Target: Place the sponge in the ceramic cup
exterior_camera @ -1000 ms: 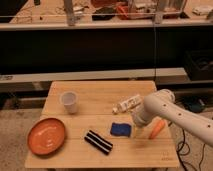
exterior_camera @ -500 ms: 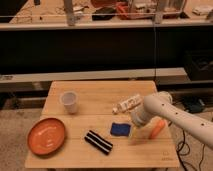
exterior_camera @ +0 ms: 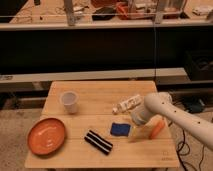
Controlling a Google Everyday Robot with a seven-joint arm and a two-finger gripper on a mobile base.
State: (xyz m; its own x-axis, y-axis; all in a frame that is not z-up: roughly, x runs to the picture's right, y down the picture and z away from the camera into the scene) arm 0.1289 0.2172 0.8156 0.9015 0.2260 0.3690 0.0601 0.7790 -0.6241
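Looks like a robotics lab or workshop. Up at twelve o'clock, a long bench point(exterior_camera: 45, 25) crowded with gear: red bin point(exterior_camera: 131, 10), metal uprights point(exterior_camera: 70, 12), loose wires. Dark open shelving under it. Dead centre, a small wooden table point(exterior_camera: 100, 97) on a speckled floor point(exterior_camera: 15, 117). Cables point(exterior_camera: 183, 146) trailing down at four o'clock. White robot arm point(exterior_camera: 170, 110) in from three o'clock, gripper point(exterior_camera: 137, 131) low over the table at five o'clock, just beside the sponge point(exterior_camera: 119, 129). No home, no kitchen.

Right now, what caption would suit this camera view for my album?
Robot's hand beside the blue sponge on the wooden table, white cup standing apart toward the other side.
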